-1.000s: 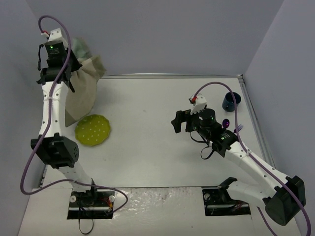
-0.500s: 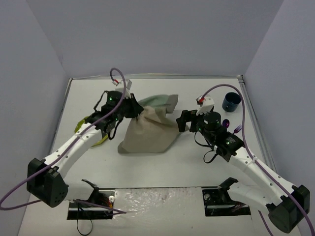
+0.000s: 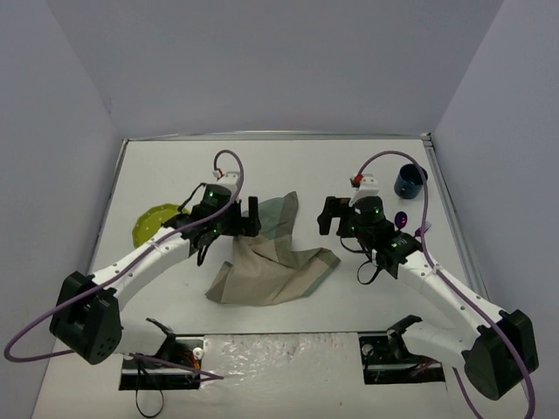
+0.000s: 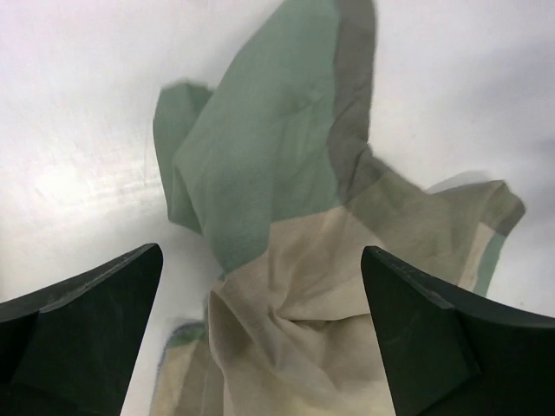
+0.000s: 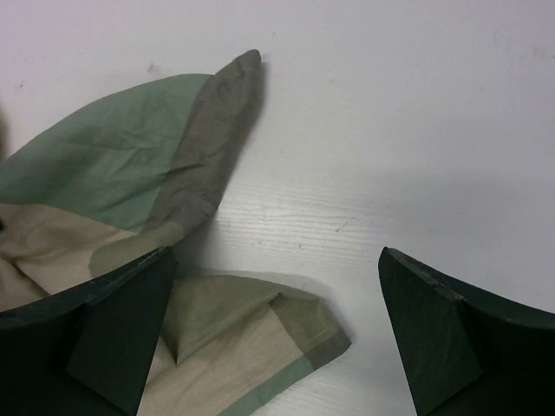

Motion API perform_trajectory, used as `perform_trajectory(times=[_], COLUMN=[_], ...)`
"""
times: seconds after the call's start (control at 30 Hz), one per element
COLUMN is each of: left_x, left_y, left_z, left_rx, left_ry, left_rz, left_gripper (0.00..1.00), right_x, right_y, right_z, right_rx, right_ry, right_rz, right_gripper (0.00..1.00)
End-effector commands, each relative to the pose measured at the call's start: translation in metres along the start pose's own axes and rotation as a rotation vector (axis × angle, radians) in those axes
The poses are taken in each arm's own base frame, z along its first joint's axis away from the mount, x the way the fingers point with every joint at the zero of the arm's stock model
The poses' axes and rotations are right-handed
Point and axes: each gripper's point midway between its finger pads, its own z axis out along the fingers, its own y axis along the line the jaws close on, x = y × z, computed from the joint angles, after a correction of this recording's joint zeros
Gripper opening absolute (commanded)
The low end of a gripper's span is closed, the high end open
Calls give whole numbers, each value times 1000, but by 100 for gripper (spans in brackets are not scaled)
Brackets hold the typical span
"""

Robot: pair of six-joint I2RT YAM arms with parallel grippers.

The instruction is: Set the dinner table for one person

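Observation:
A two-tone green and beige cloth mat (image 3: 272, 262) lies crumpled on the white dinner table (image 3: 288, 166), near its middle. My left gripper (image 3: 246, 218) hovers over the mat's left top, open, with nothing between its fingers. In the left wrist view the bunched beige folds of the mat (image 4: 295, 286) lie just below the left gripper (image 4: 262, 260). My right gripper (image 3: 330, 216) stands open just right of the mat. In the right wrist view a mat corner (image 5: 286, 338) lies under the left half of the right gripper (image 5: 276, 260), apart from the right finger.
A yellow-green plate (image 3: 150, 223) lies at the left, partly hidden by my left arm. A dark blue cup (image 3: 409, 181) stands at the far right corner. Small purple pieces (image 3: 401, 218) lie beside my right arm, too small to name.
My left arm swung from the far left down to the table's middle with the mat, then opened and let it drop in a heap. My right gripper stayed about where it was.

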Motion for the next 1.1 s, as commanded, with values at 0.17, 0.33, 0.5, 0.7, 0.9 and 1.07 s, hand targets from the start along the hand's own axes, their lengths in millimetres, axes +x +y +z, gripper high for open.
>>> perform_trajectory(times=[0.17, 0.33, 0.5, 0.7, 0.9, 1.07], left_x=[-144, -147, -142, -138, -122, -113], left_y=[-67, -75, -72, -87, -95, -91], left_z=[1, 72, 123, 161, 185, 198], left_rx=[132, 142, 119, 135, 111, 43], left_ry=[-180, -69, -8, -32, -17, -17], left_rz=[311, 363, 362, 306, 294, 288], left_gripper=[97, 97, 97, 97, 97, 97], right_x=[55, 87, 103, 122, 134, 142], right_y=[-29, -30, -36, -41, -38, -29], right_z=[21, 22, 17, 13, 17, 21], right_rx=[-11, -11, 21, 34, 28, 30], right_ry=[229, 350, 432, 506, 553, 577], right_rz=[181, 184, 159, 135, 96, 56], right_gripper=[92, 91, 91, 90, 88, 86])
